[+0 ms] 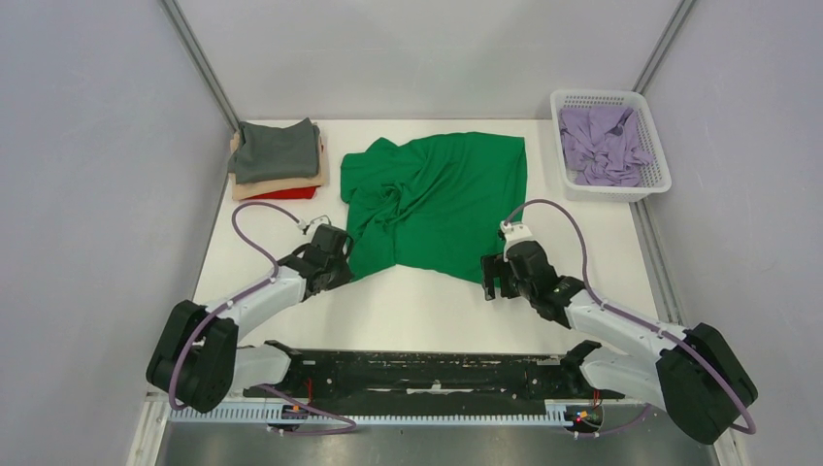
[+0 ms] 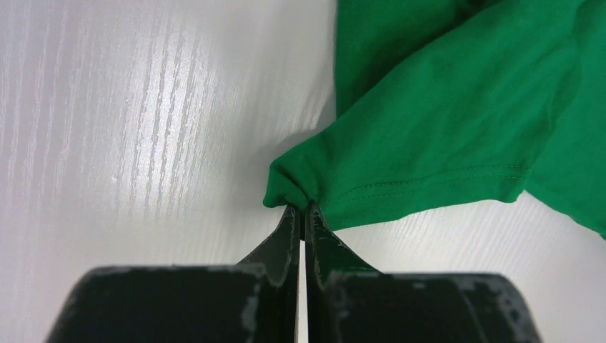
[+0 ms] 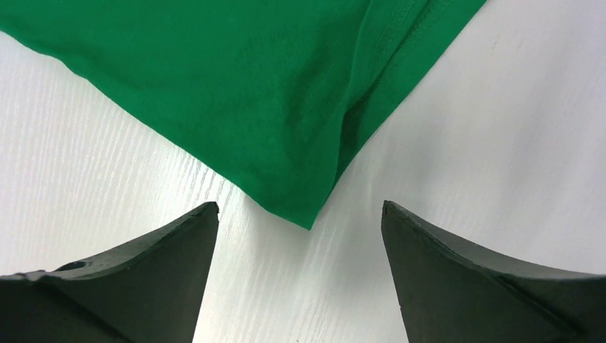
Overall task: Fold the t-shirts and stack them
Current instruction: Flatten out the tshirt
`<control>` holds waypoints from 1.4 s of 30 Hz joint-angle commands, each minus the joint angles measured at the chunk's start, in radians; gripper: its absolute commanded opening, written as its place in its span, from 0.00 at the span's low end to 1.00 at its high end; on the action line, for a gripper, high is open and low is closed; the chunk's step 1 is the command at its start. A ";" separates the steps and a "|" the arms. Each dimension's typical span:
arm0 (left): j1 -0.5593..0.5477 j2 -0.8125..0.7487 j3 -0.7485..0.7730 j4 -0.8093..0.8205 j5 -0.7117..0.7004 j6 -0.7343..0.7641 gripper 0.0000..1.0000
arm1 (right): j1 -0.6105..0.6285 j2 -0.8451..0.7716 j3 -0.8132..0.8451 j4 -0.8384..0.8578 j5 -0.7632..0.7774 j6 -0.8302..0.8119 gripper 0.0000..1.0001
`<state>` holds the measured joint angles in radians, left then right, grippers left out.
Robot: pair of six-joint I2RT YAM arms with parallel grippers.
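The bright green t-shirt [image 1: 437,199] lies crumpled and spread in the middle of the table. My left gripper [image 1: 346,264] is at its near left corner. In the left wrist view the jaws [image 2: 304,209] are shut and pinch a bunched corner of the green cloth [image 2: 443,128]. My right gripper [image 1: 493,278] is at the shirt's near right corner. In the right wrist view it [image 3: 299,206] is open, and the pointed corner of the green cloth [image 3: 271,86] lies on the table between the fingertips, untouched.
A folded stack stands at the back left: dark grey t-shirt [image 1: 277,150] on top, tan [image 1: 281,184] and red [image 1: 288,193] below. A white mesh basket [image 1: 614,190] at the back right holds the crumpled lavender t-shirt [image 1: 602,146]. Grey walls close in both sides.
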<state>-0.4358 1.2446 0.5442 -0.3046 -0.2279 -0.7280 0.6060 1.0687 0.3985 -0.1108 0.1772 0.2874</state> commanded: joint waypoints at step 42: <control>-0.002 -0.509 0.788 0.197 0.012 0.262 0.02 | 0.065 -0.442 0.659 0.159 0.182 -0.278 0.00</control>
<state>-0.4362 0.7513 1.1889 -0.1516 -0.2783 -0.5728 0.6659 0.6647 0.9226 0.0689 0.4713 0.0769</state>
